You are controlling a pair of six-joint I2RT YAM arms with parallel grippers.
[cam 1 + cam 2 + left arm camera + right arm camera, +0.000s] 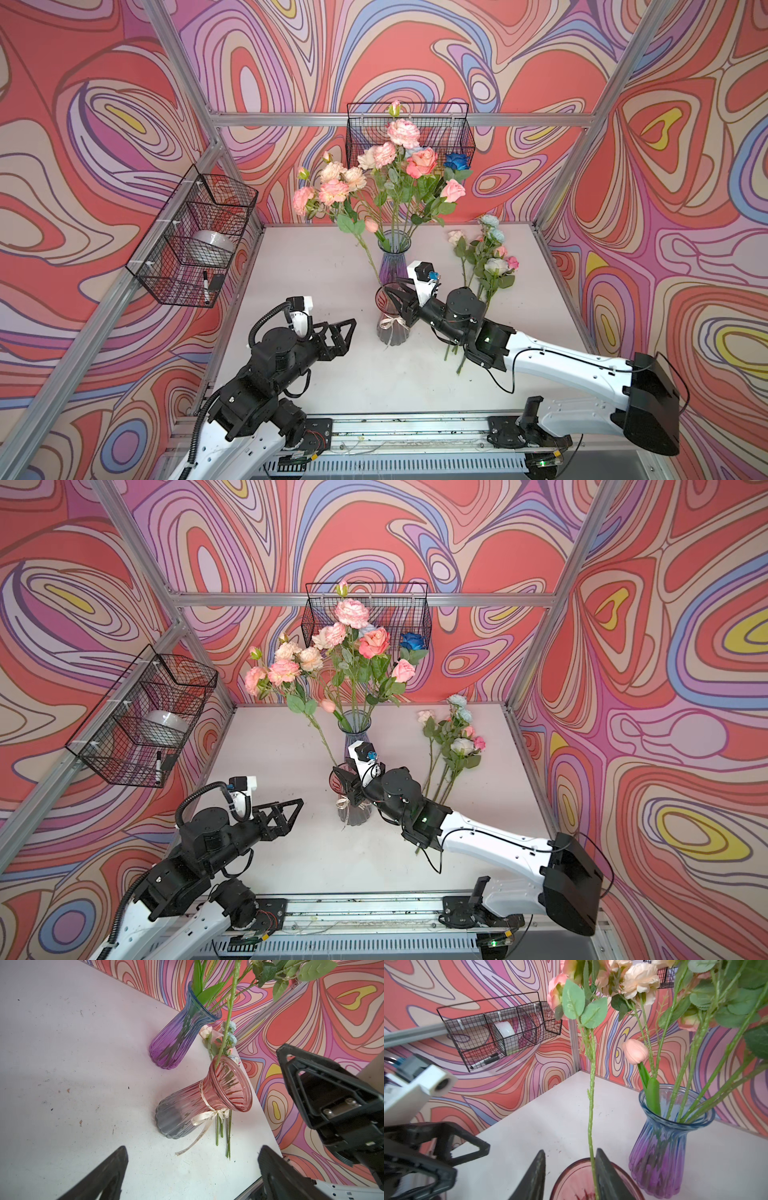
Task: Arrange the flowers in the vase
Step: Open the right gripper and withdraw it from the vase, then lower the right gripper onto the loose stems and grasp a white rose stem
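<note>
- Right pincer [571,1150] — jaws parted around a flower stem [590,1118] standing in the pink vase [571,1186].
- Left pincer [193,1148] — released, empty.
- Other flowers [399,166] — in the blue-purple vase [390,262]; loose bunch [486,266] on bench [311,266].

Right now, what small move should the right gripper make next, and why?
Probably draw the right gripper back off the stem: its jaws stand apart, the stem sits in the pink vase, and more flowers wait on the table.

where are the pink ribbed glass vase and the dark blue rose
pink ribbed glass vase [184,1109], left wrist view, ribbed body
dark blue rose [456,161], in a top view, bloom
</note>
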